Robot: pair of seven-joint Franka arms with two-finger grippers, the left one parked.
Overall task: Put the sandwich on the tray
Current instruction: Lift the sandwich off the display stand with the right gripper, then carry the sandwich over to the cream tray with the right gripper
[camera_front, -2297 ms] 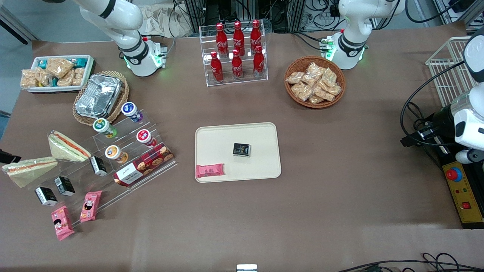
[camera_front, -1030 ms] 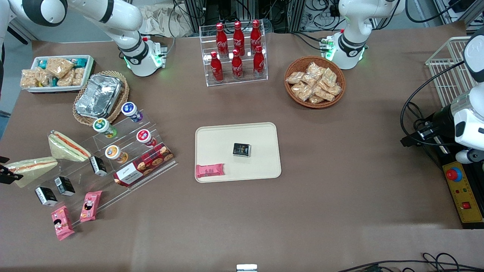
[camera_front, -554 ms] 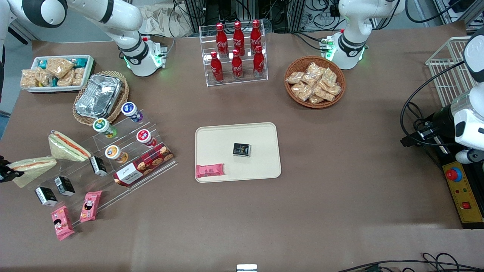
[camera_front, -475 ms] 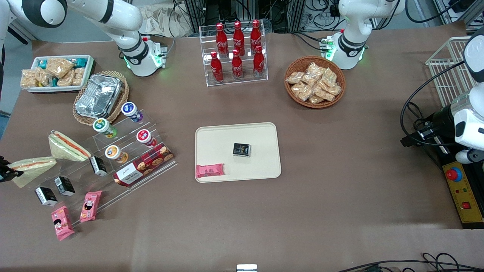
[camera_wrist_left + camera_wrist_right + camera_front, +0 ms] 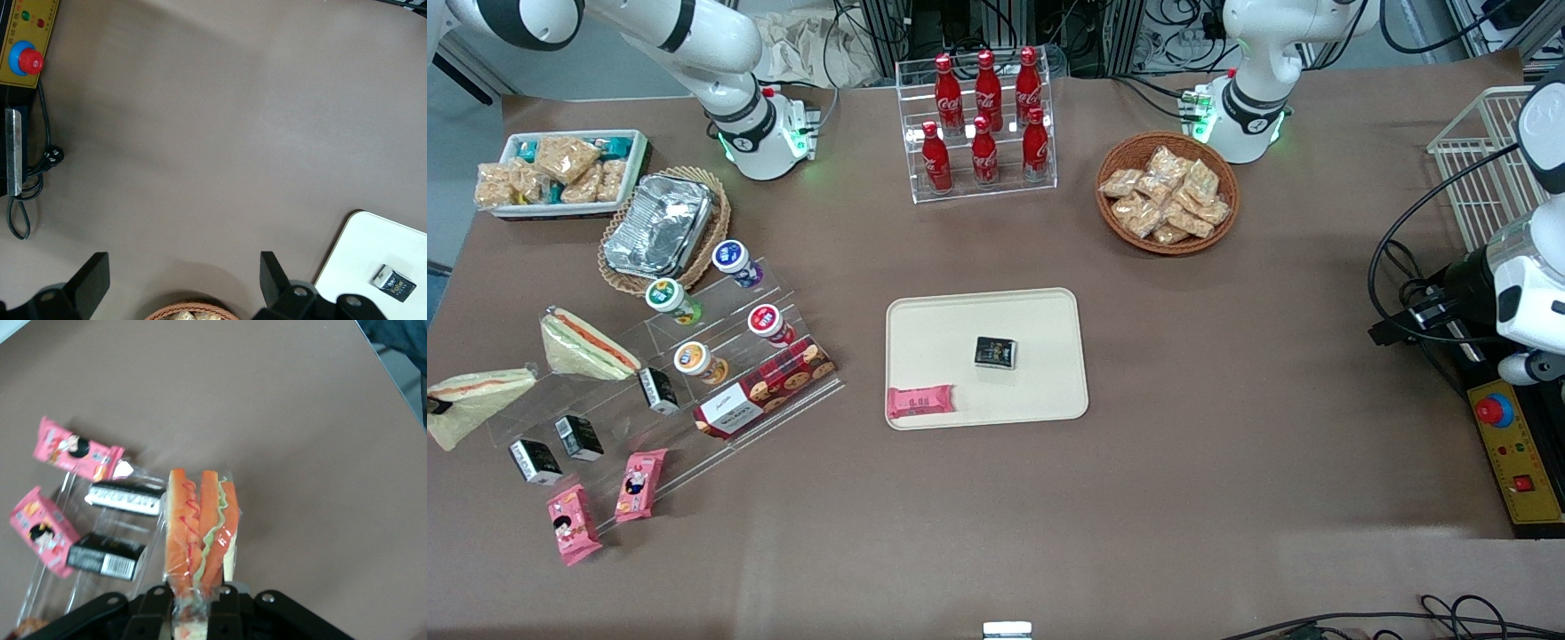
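The sandwich (image 5: 471,400), a wrapped wedge with an orange-red filling stripe, is at the working arm's end of the table, beside the clear stepped stand. In the right wrist view my gripper (image 5: 193,603) is shut on the sandwich (image 5: 200,527) at its wrapped end, and the wedge sticks out from the fingers above the table. In the front view only a dark bit of the gripper (image 5: 434,407) shows at the picture's edge. The cream tray (image 5: 934,333) lies mid-table, well apart from the sandwich. It holds a small black pack (image 5: 995,352) and a pink bar (image 5: 920,402).
A second wedge (image 5: 587,345) with red-and-green filling leans on the clear stand (image 5: 694,391), which holds cups, a cookie box and black packs. Pink packs (image 5: 574,524) lie nearer the camera. A foil container (image 5: 658,222), a snack bin (image 5: 560,169), a bottle rack (image 5: 983,124) and a snack basket (image 5: 1167,191) stand farther back.
My gripper has closed on the sandwich. The sandwich has shifted away from the stand toward the working arm's end of the table. Nothing else has moved.
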